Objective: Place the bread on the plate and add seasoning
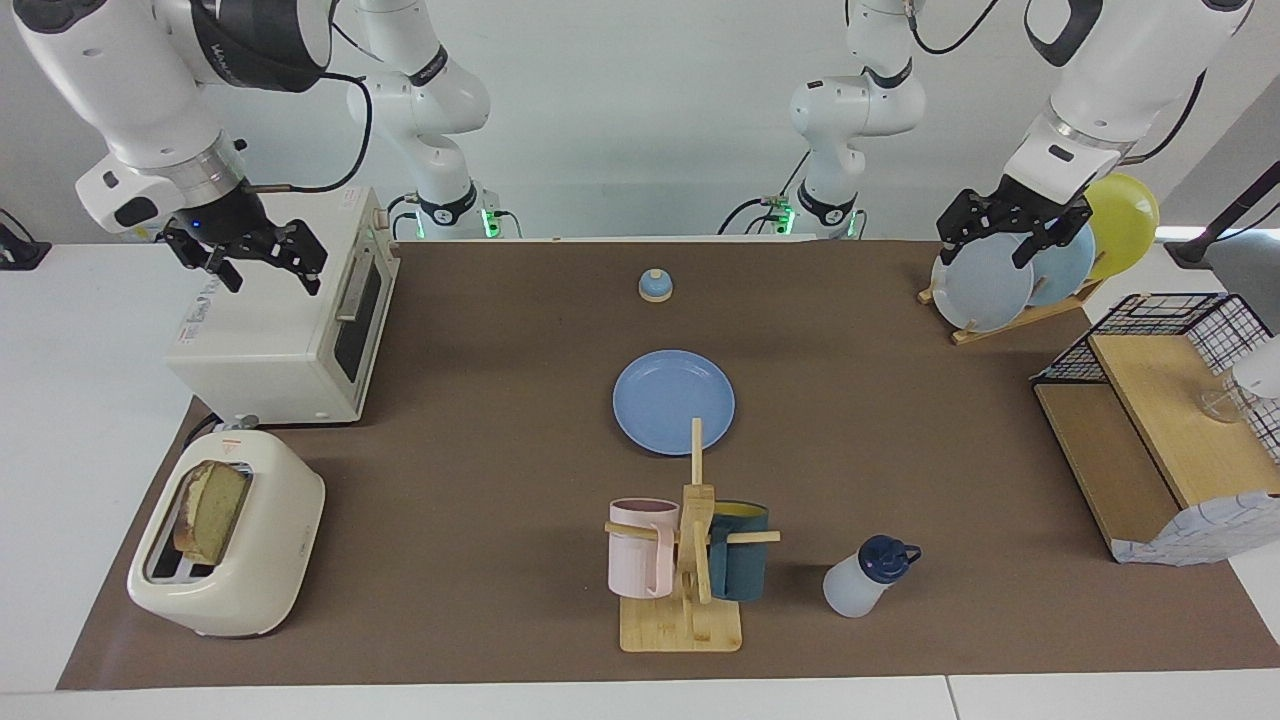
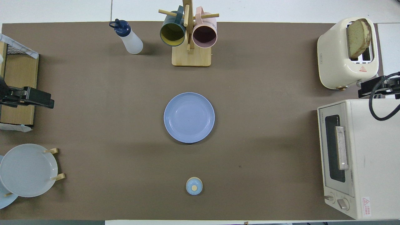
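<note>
- Brown matting (image 1: pixel 480 420) is spread over the white table, and the blue plate (image 1: pixel 673 401) is seen lying flat and bare at its centre.
- At ten o'clock of the plate in the overhead view, the seasoning (image 2: pixel 128 37) is found standing beside the mug rack (image 2: pixel 190 37).
- At two o'clock in that view, the bread (image 2: pixel 358 37) is seen upright in a slot of the toaster (image 2: pixel 334 56).
- Over the toaster oven (image 1: pixel 290 320), the right gripper (image 1: pixel 262 262) is held up, jaws spread wide, nothing gripped.
- Near the wooden crate, the left gripper (image 1: pixel 1010 232) is held likewise, parted and empty.
- A small bell (image 1: pixel 655 286) is noted at the plate's six o'clock in the overhead view.
</note>
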